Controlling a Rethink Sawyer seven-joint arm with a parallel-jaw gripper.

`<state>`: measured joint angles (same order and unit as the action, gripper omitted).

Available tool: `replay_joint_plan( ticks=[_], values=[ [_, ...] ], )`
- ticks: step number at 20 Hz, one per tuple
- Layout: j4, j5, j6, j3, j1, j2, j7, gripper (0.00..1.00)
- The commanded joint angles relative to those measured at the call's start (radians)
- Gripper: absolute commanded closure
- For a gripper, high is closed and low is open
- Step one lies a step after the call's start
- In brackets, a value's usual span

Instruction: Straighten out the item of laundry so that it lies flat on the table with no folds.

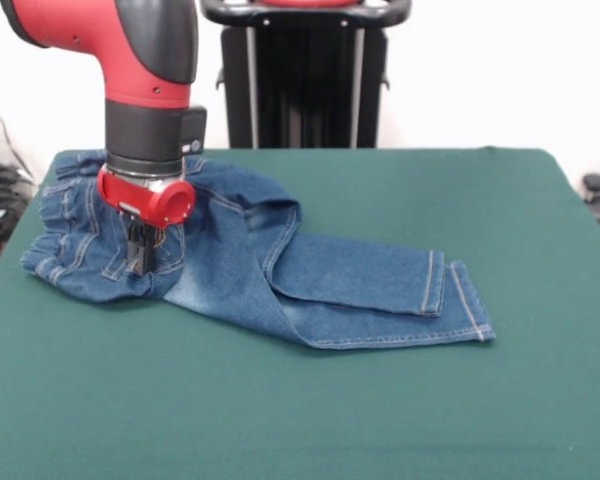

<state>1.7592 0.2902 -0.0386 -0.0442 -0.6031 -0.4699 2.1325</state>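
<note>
Pincer (140,262) down on waist end of jeans (280,270), grip state unclear; legs lie overlapped on table (380,410)

Robot lab, pedestal (305,75), felt table (380,400)

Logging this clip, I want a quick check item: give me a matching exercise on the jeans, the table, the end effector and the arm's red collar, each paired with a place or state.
Things:
1. jeans
2. table
3. end effector
4. red collar

Descriptions:
A. dark green top, wider than the garment
B. low over the waist end of the denim
C. legs lying one over the other, waist end bunched
D. ring just above the dark tool tips

Pairs: 1-C, 2-A, 3-B, 4-D
</note>
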Motion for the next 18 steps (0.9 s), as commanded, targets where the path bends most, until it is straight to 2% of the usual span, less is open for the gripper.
replay_joint_plan(
  ticks=[1, 6, 14, 18],
  values=[
    [-0.004, -0.012, 0.028, -0.042, 0.041, 0.060, 0.096, 1.00],
    [-0.108, -0.002, 0.075, -0.049, 0.018, 0.077, 0.039, 1.00],
    [-0.315, 0.063, 0.172, -0.135, -0.081, 0.144, -0.114, 1.00],
    [-0.358, 0.102, 0.217, -0.179, -0.122, 0.153, -0.154, 1.00]
  ],
)
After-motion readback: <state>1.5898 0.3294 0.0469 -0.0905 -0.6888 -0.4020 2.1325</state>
